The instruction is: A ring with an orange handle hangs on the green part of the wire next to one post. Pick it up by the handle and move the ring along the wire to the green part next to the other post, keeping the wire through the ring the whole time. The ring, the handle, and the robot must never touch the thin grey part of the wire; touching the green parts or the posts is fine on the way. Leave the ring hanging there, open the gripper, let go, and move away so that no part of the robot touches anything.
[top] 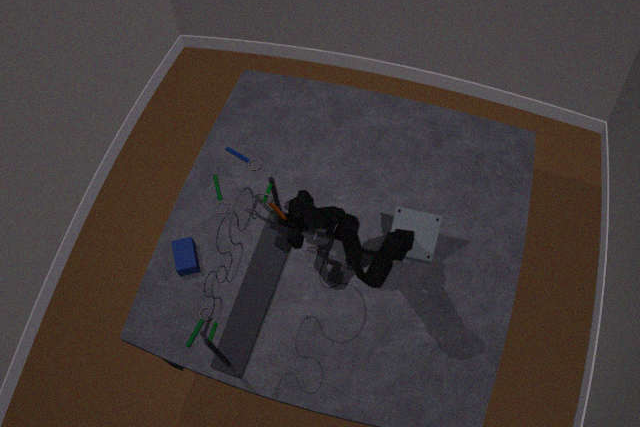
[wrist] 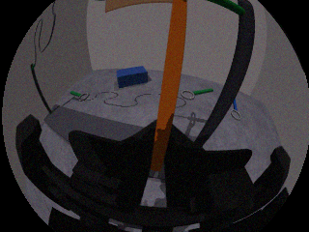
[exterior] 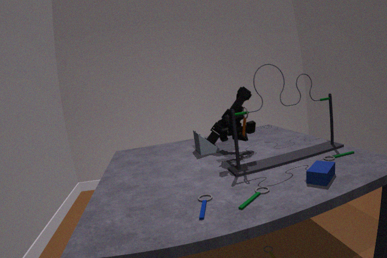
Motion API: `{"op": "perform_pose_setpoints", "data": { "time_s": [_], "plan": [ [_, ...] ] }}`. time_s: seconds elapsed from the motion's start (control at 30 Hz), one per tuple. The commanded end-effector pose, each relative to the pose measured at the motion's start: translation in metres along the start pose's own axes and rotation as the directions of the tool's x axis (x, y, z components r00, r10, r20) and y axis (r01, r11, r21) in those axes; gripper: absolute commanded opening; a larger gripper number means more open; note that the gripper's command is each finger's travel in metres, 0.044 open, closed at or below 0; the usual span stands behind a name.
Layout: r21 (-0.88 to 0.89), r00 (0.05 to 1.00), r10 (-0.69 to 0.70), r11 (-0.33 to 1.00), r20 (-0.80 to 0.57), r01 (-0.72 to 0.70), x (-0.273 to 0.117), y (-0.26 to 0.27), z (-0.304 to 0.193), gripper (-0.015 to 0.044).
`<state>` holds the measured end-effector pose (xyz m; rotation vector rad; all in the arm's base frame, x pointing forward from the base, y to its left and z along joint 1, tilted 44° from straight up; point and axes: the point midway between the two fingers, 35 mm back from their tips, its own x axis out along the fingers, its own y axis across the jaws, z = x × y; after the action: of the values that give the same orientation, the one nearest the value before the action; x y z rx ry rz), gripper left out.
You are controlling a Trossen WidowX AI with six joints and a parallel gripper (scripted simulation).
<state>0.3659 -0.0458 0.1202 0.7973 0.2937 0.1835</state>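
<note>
The orange handle [top: 277, 211] [exterior: 243, 126] [wrist: 170, 77] hangs below its ring [exterior: 243, 109], which sits on the green wire part [top: 267, 192] [exterior: 240, 113] at the near post [exterior: 234, 139] [wrist: 235, 72]. My gripper [top: 289, 220] [exterior: 245, 135] [wrist: 161, 124] is shut on the lower end of the orange handle. The thin grey wire [exterior: 268, 65] loops up and across to the other green part [top: 212, 330] [exterior: 324, 99] at the far post [exterior: 330, 121]. In the wrist view the handle stands nearly upright between my fingers.
The posts stand on a long dark base bar [top: 253, 298] [exterior: 287, 158]. A blue block [top: 184, 255] [exterior: 320, 172] [wrist: 131, 76], a blue-handled ring [top: 237, 154] [exterior: 203, 208] and two green-handled rings [top: 217, 187] [exterior: 249, 200], [top: 194, 332] [exterior: 343, 154] lie beyond the bar. My base plate [top: 418, 226] is behind.
</note>
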Motion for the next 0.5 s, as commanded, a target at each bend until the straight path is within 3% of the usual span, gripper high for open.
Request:
{"op": "perform_pose_setpoints", "data": {
  "time_s": [0.0,0.47],
  "plan": [
    [-0.002,1.000,0.000,1.000,-0.005,0.000,0.001,-0.002,-0.003,-0.0150],
    [-0.001,1.000,0.000,1.000,-0.005,0.000,0.006,-0.003,-0.016,-0.0150]
  ]
}}
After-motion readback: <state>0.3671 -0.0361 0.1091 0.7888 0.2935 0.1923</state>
